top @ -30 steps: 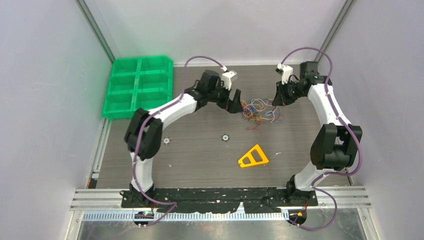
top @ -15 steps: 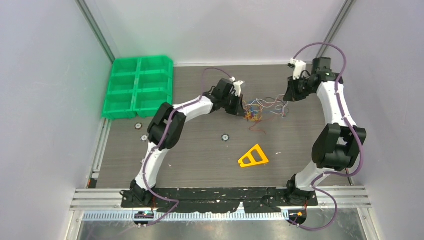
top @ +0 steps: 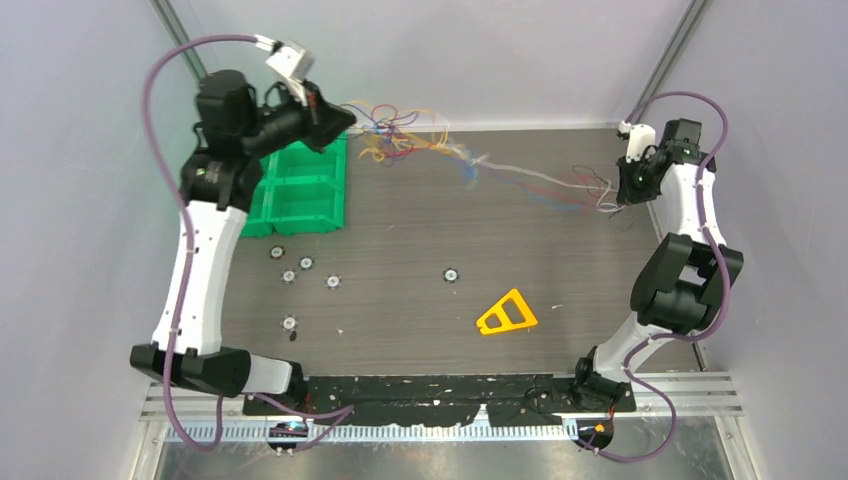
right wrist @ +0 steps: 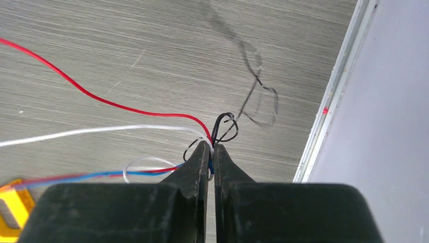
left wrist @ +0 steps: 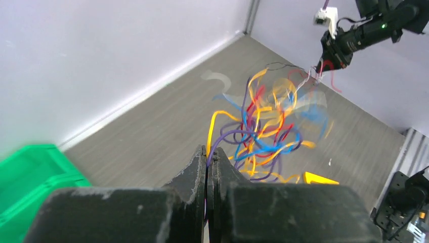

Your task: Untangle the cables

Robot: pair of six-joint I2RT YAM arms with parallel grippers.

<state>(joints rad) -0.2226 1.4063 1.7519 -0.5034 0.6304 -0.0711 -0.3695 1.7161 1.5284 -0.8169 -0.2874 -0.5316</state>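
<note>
Across the upper part of the overhead view, the cables (left wrist: 263, 131) are strung in the air above the table (top: 400, 300). A knot of orange, blue, purple and red sits toward the upper left, with thin white, red and blue strands running to the right edge. The left gripper (top: 342, 117), above the green bin (top: 300, 195), is clenched on strands at the knot's edge. The right gripper (top: 621, 198) pinches red, white, blue and black ends. These wires look featherlight, limp and slick — likely to slip from a pinch or snap if pulled hard. Single strands beside the knot seem the better hold.

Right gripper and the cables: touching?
Touching. Right wrist view shows right gripper shut on cables, with red, white and blue strands pinched between its fingertips.
</note>
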